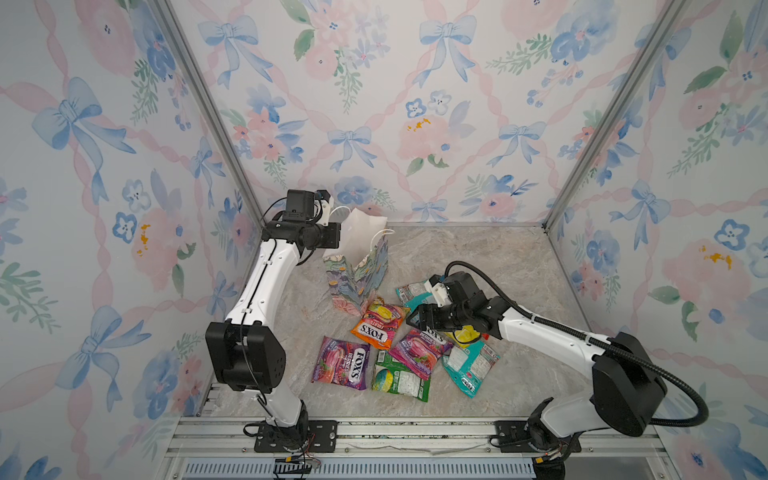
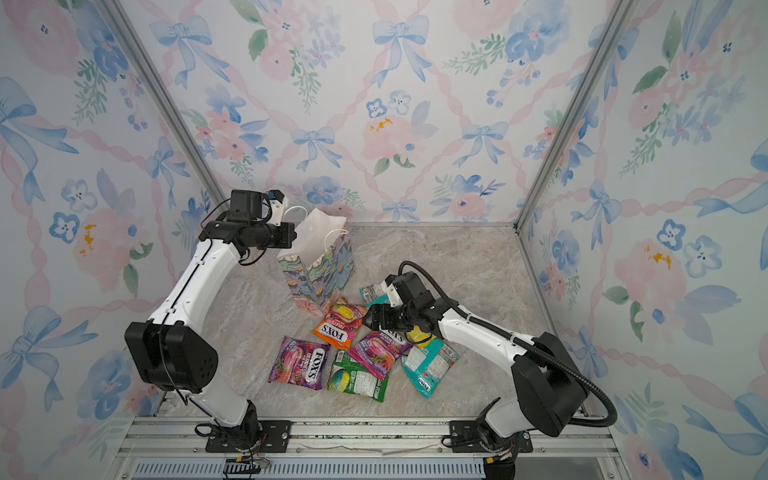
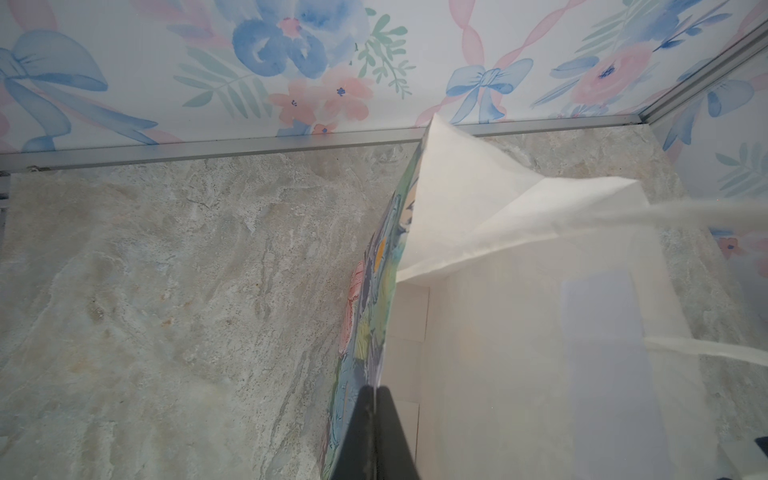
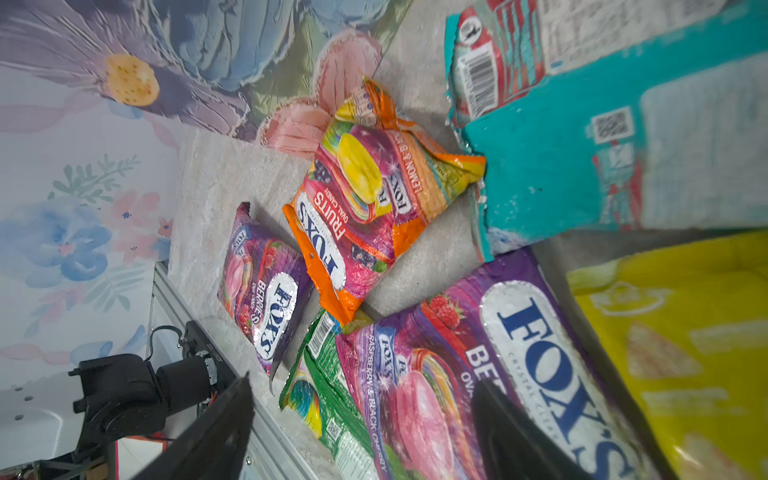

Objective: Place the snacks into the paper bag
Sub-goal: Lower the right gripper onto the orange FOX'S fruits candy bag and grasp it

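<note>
Bag (image 1: 358,272) upright, mouth up, rim pinched between left gripper (image 3: 376,390) jaws; right gripper (image 4: 361,382), wide, seemingly straddles purple packet (image 4: 528,332).

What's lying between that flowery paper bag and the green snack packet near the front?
A flat glossy orange FOX'S candy packet, one end by the upright flower-printed paper bag, the other near the glossy green packet. Both top views show it.

The paper bag (image 1: 357,266) stands far left. The FOX'S Fruits packet (image 1: 378,322) lies just near of it, with the other snacks (image 1: 401,376) nearer and rightward.
</note>
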{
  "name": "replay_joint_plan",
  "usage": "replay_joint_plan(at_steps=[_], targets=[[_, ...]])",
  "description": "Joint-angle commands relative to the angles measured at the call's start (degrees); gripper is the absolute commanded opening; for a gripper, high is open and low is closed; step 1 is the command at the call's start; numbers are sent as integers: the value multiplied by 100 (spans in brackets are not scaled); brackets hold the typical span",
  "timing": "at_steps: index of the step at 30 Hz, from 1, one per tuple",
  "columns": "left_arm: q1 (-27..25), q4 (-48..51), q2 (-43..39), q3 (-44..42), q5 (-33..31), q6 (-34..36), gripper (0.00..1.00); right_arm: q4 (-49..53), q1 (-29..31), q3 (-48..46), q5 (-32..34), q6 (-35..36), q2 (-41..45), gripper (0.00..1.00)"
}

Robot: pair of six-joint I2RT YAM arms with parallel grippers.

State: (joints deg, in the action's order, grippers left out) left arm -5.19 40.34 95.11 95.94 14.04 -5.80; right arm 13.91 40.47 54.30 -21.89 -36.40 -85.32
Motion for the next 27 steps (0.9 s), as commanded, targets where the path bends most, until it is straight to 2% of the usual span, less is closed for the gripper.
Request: replay_joint_plan(at_steps=[1,12,18,27], targets=[[52,45,-263,-172,60,79,0,-124,118,13,-152,-187,-226,84],[62,-70,-501,-445,78,50,0,-473,118,619,-412,-336,-1351,78],[114,-166,-672,-601,125,20,0,-767,118,885,-488,-621,-1856,75],[175,-246,-758,-761,136,-9,0,-1234,109,914,-588,-1156,-2331,75]])
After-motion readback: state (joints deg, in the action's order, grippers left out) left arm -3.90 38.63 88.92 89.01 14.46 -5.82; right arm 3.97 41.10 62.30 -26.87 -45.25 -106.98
